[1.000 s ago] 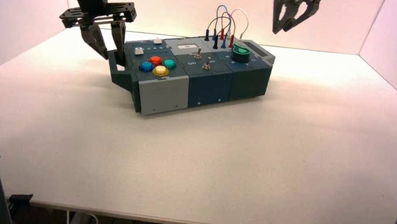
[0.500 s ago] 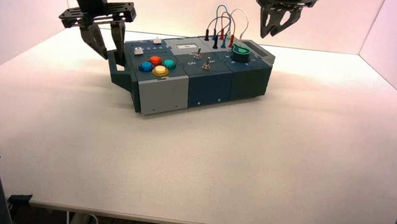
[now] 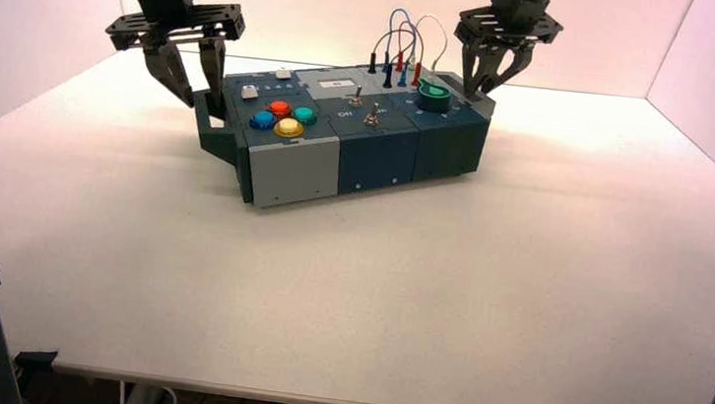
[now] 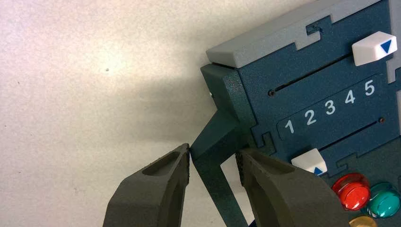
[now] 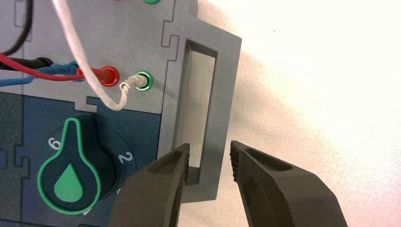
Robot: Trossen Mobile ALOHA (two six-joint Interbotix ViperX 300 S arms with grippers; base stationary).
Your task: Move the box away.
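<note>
While the left gripper (image 3: 191,102) stands open astride the dark teal handle at the box's left end, my right gripper (image 3: 483,93) has moved slightly in and down over the grey handle (image 5: 222,106) at the other end. Its jaws are parted too, one to each side of the bar. A second ago it was still higher up and slightly to one side, so now I judge both ends are nearly ready to be gripped, and closing both together looks like the next step. The box hasn't shifted; it sits slightly askew on the far part of the table (image 3: 344,300), left of centre.

Both handles are angular frames, matte and faintly grainy like moulded plastic, with a long slot behind the grey bar. The panels interlock like jigsaw pieces. Glossy domed buttons, a raised green-edged knob (image 5: 71,175) and thin looped wires (image 3: 411,34) rise above the flat top; I'd keep the right fingers clear of those wires. The table is pale and finely speckled.
</note>
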